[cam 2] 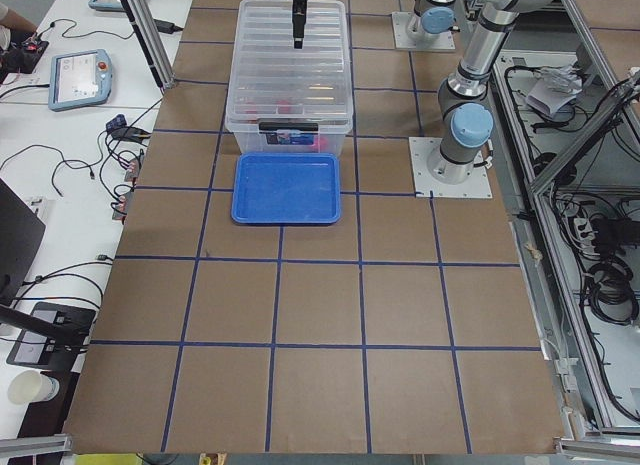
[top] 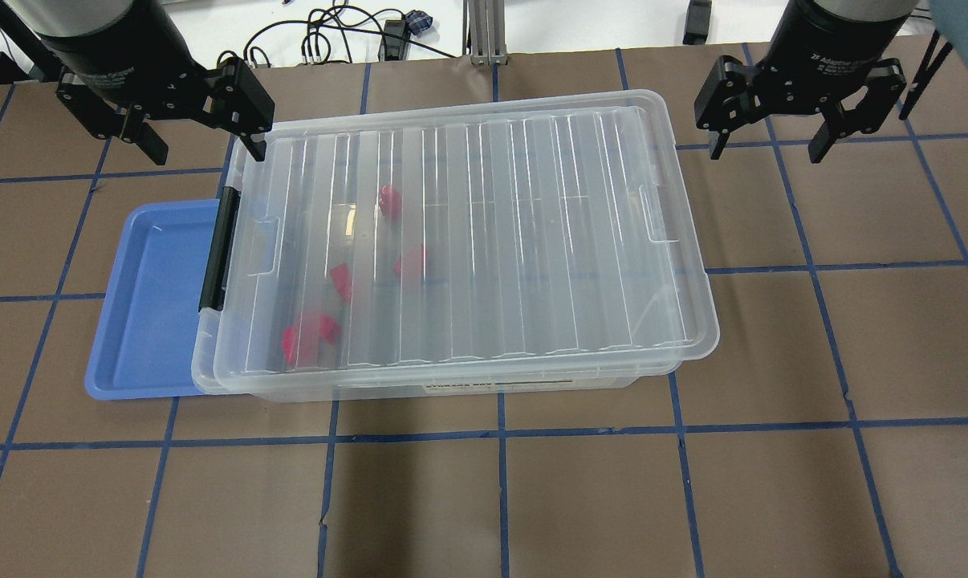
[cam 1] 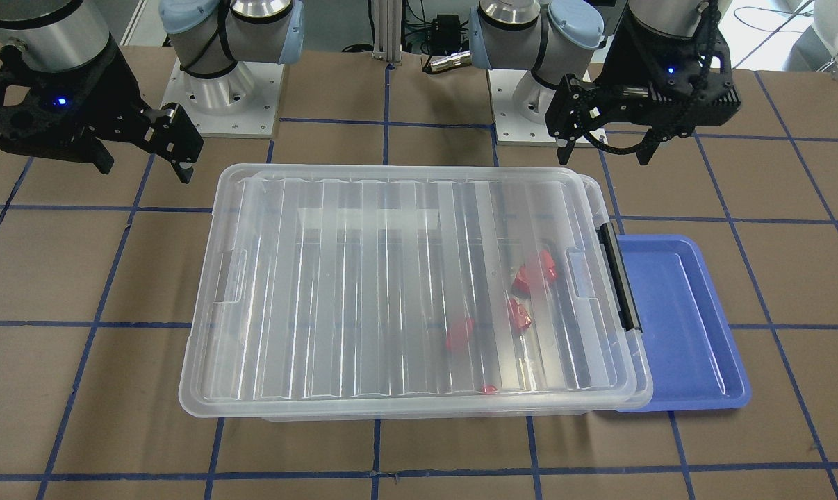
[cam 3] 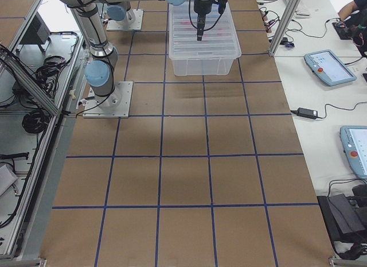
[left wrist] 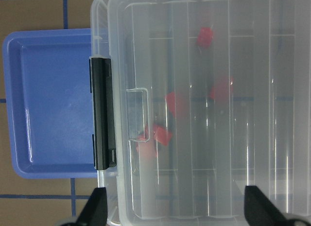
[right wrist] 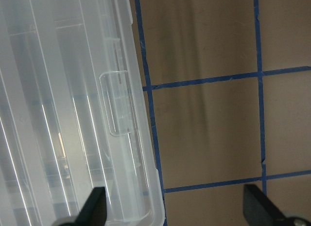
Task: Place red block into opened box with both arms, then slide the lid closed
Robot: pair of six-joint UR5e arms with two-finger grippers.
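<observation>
One brown table (top: 773, 361) with blue tape squares holds one big clear plastic box (top: 532, 384); white desks (cam 2: 40, 165) stand beside it. The box's long side runs across the table, with its black bar (top: 217, 249) toward the robot's left. One ribbed clear lid (top: 532, 241) covers the box, slid slightly away from the bar. About five small red blocks (top: 410, 262) lie inside near the bar. The left gripper (top: 209, 151) and right gripper (top: 766, 152) hang wide open, empty, by the box's far corners.
</observation>
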